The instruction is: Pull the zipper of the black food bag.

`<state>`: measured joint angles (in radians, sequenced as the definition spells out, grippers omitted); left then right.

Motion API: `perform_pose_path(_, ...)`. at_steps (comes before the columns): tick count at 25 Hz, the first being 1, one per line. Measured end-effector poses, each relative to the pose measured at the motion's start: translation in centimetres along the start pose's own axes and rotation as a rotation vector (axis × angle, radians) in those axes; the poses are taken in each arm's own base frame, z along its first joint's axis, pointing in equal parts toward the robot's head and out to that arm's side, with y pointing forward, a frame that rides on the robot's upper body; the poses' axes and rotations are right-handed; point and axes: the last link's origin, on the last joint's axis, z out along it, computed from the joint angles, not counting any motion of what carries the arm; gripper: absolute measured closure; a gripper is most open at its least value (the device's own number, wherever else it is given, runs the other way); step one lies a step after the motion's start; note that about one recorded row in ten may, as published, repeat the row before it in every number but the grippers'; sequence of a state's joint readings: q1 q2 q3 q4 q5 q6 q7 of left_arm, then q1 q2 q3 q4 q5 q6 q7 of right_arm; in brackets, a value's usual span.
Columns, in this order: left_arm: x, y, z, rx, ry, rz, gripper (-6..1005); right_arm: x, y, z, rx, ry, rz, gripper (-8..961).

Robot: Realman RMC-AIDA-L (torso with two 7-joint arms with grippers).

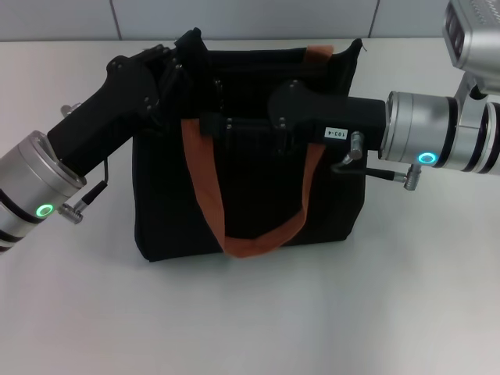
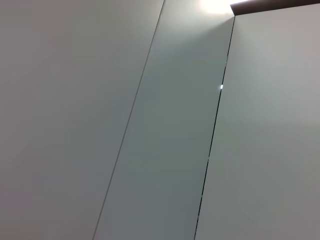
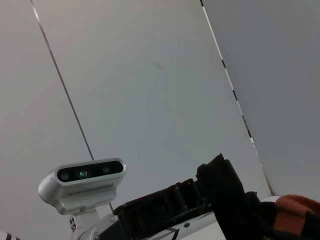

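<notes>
The boxy black fabric food bag [image 1: 250, 195] with rust-orange webbing handles [image 1: 234, 226] stands at the centre of the white table [image 1: 250, 320]. The left gripper [image 1: 181, 58] sits at its 10 o'clock corner and the right gripper [image 1: 215, 125] reaches in from 3 o'clock over its top edge. The left gripper's fingers are nearly closed, whether the right gripper's are open or closed cannot be told, and the zipper is not discernible.

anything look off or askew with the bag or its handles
Nothing stands out. The black food bag stands upright on the table, one orange handle hanging down its front; both end effectors, left and right, sit at its top.
</notes>
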<state>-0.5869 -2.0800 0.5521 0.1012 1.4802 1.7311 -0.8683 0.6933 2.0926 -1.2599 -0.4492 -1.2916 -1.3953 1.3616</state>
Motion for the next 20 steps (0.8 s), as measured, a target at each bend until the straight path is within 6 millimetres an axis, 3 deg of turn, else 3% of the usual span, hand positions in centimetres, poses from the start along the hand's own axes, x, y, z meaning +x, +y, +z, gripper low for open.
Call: perform_pose_path(20, -0.04, -0.04, 0.14, 0.01, 0.009, -0.007, 959, 0.02, -0.28, -0.37, 0.018, -0.003, 0.119, 209)
